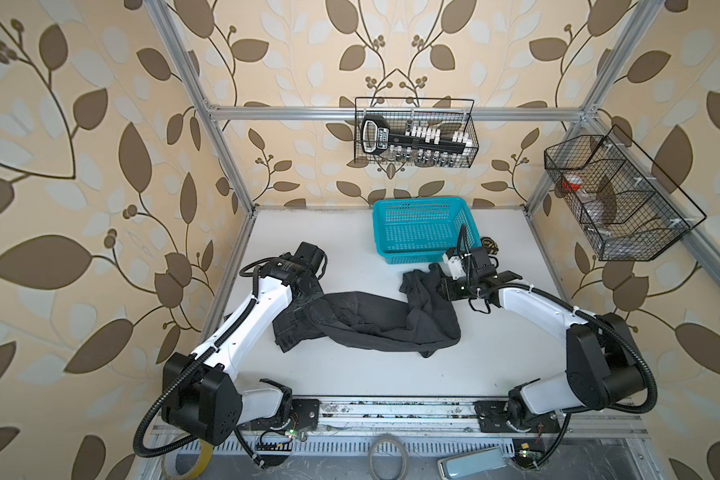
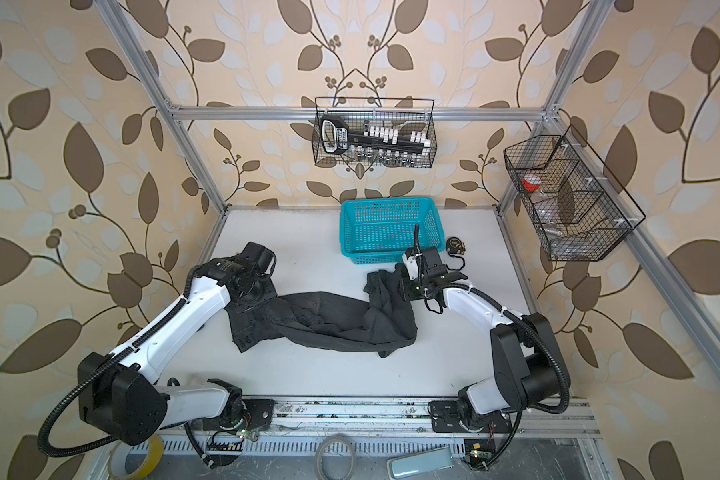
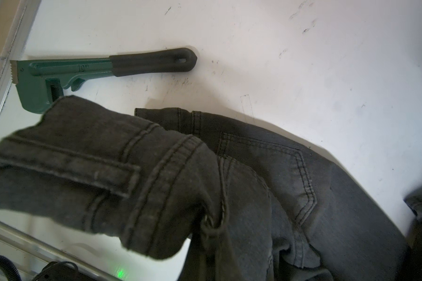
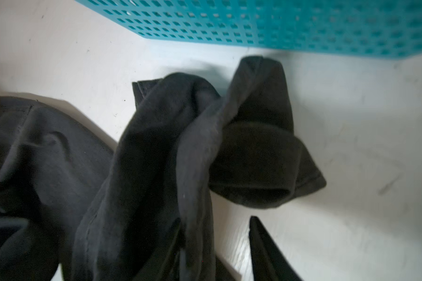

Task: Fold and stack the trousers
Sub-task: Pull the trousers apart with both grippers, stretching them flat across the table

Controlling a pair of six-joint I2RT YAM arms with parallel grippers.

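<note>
The dark charcoal trousers [image 1: 371, 320] [image 2: 329, 320] lie crumpled across the middle of the white table [image 1: 350, 374], waist to the left, legs bunched to the right. My left gripper [image 1: 304, 291] is at the waist end. In the left wrist view the waistband [image 3: 95, 158] is lifted and gathered where the jaws sit, and the cloth hides the fingers. My right gripper [image 1: 439, 282] is at the leg ends in front of the basket. In the right wrist view its fingers [image 4: 266, 243] stand apart, a leg [image 4: 156, 158] draped against one finger and bare table showing beside the other.
A turquoise perforated basket [image 1: 422, 228] [image 4: 278, 24] stands at the back, just behind the right gripper, with a tape measure [image 1: 489, 243] to its right. A green pipe wrench [image 3: 71, 70] lies by the table's left edge near the waistband. Wire baskets [image 1: 414, 133] [image 1: 616, 199] hang on the walls.
</note>
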